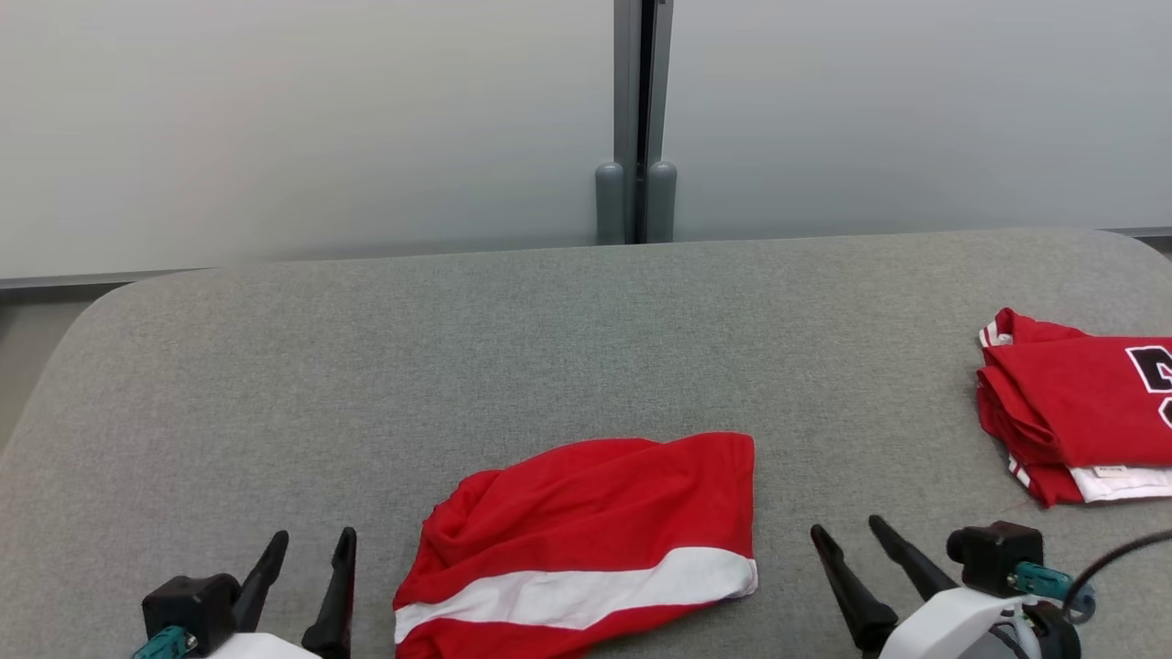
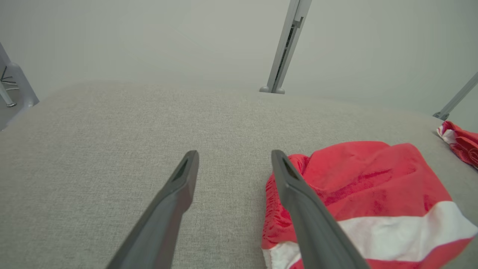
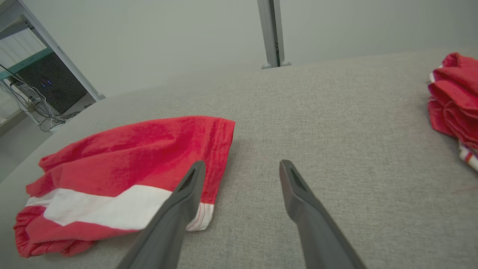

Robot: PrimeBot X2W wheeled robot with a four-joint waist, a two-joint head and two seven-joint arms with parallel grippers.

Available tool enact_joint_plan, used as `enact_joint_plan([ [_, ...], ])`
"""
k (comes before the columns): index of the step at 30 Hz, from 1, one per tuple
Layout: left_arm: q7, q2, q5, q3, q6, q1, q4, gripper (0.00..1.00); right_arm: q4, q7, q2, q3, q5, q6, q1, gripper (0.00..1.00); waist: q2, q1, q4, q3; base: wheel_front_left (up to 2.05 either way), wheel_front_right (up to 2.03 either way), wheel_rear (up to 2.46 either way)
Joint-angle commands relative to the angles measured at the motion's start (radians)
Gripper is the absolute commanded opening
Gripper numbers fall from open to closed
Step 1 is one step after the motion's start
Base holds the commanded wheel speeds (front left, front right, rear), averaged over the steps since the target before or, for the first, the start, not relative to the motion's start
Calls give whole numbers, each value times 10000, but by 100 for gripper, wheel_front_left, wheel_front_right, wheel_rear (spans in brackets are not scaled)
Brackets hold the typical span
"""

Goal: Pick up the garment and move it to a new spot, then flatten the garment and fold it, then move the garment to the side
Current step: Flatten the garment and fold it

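Grey fabric-covered table (image 1: 586, 339) takes up most of the head view, with rounded far corners and a pale wall (image 1: 275, 119) behind it. The garment (image 1: 586, 540) is red with a broad white stripe. It lies near the table's front edge, about centre, between the two grippers and touching neither. It is loosely folded, not flat: left end bunched and wrinkled, right edge straight, stripe slanting across the near half. In the left wrist view it lies right of the fingers, and one finger crosses in front of its bunched end.

A folded red jersey (image 1: 1071, 412) with white trim and black lettering, cut off by the frame edge, lies at the table's right side, well apart from the garment.

The left gripper (image 1: 313, 534) is at lower left, fingers spread wide with nothing between them, over bare table just left of the garment. The right gripper (image 1: 844, 524) is at lower right, also wide apart and empty, near the garment's straight edge. In the right wrist view one of its fingers overlaps the garment's white-striped corner.

A grey post (image 1: 638, 119) stands behind the table at centre. A metal rack (image 3: 44, 71) with loose wires shows beyond the table in the right wrist view. A black cable (image 1: 1122, 554) loops off the right wrist.
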Motion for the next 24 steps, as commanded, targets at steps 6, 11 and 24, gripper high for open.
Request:
enact_joint_plan([
  [6, 1614, 293, -497, -224, -191, -76, -455, 100, 547, 1311, -39, 928, 924, 3, -521, 100, 0, 0, 337, 409, 0, 0, 0],
  [11, 2412, 426, -710, -481, -356, -263, -975, 100, 1162, 1675, 45, 1383, 1252, 3, -987, 100, 0, 0, 631, 812, 0, 0, 0],
  [24, 4398, 887, -1318, -1200, -787, -391, -1477, 100, 2487, 2031, 325, 1818, 1396, 3, -1513, 100, 0, 0, 824, 1185, 0, 0, 0],
])
